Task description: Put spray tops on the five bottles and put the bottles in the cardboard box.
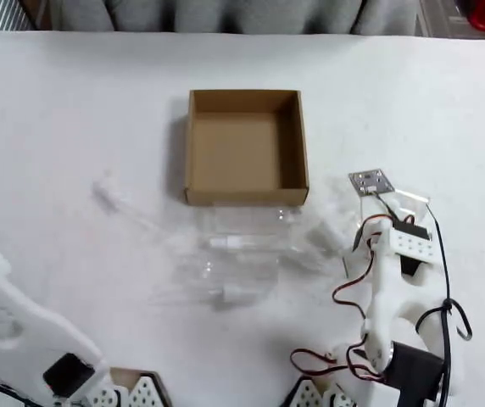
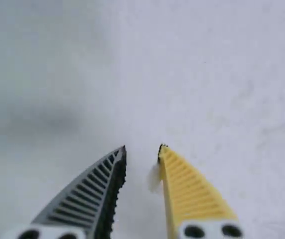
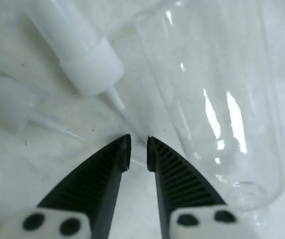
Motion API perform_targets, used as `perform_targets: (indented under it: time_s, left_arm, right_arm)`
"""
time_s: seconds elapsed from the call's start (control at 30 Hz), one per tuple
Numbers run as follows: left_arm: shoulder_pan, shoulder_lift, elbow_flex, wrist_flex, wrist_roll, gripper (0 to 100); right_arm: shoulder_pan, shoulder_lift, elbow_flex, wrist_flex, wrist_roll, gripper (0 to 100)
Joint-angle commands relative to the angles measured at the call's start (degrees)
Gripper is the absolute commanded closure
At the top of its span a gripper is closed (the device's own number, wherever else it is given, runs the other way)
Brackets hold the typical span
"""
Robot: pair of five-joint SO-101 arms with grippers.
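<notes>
Bottles (image 1: 234,254) clear, lying flat in a loose cluster at centre of the high frame, just below cardboard box (image 1: 244,197). Box open-topped, upper centre, on white table (image 1: 56,102). Lone spray top (image 1: 111,195) left of box, apart from the cluster. Right arm (image 1: 387,288) at lower right. Right gripper (image 3: 138,149) unclenched, black jaws a narrow gap apart, tips close beside one bottle (image 3: 217,99) and near the thin tube (image 3: 115,97) of a white spray top (image 3: 90,64). Left arm (image 1: 22,331) at lower left. Left gripper (image 2: 141,154) released, jaws parted, grasping nothing, low over white table surface.
</notes>
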Motion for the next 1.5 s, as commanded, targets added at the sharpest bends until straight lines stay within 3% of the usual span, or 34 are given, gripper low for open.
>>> perform_targets:
  time_s: [0.0, 0.3, 0.5, 0.73, 1.0, 1.17, 1.33, 1.47]
  left_arm:
    - [4.70, -11.91, 12.22, -5.98, 0.79, 88]
    - [13.14, -33.63, 50.46, -26.90, 0.79, 88]
    - [18.86, -46.20, 69.10, -37.63, 0.53, 88]
    - [27.74, -57.10, 77.10, -35.69, 0.79, 88]
    - [41.89, -57.54, 82.11, -32.44, 0.79, 88]
    - [46.55, -57.98, 88.70, -38.15, 0.79, 88]
    - [46.37, -57.98, 96.88, -47.30, 0.79, 89]
    - [46.73, -57.98, 101.36, -50.20, 0.79, 89]
  right_arm:
    - [-0.66, -1.45, 0.97, -0.57, -0.18, 95.7]
    - [-0.66, -1.45, 0.97, -0.57, -0.09, 95.7]
    - [-0.75, -1.45, 0.88, -0.57, -0.09, 95.7]
    - [-0.75, -1.45, 0.88, -0.57, -0.09, 95.7]
    - [-0.75, -1.45, 0.79, -0.66, -0.09, 95.7]
    - [-0.75, -1.45, 0.70, -0.66, -0.09, 95.7]
    - [-0.75, -1.36, 0.70, -0.66, -0.09, 95.7]
    - [-0.75, -1.27, 0.70, -0.66, -0.09, 95.7]
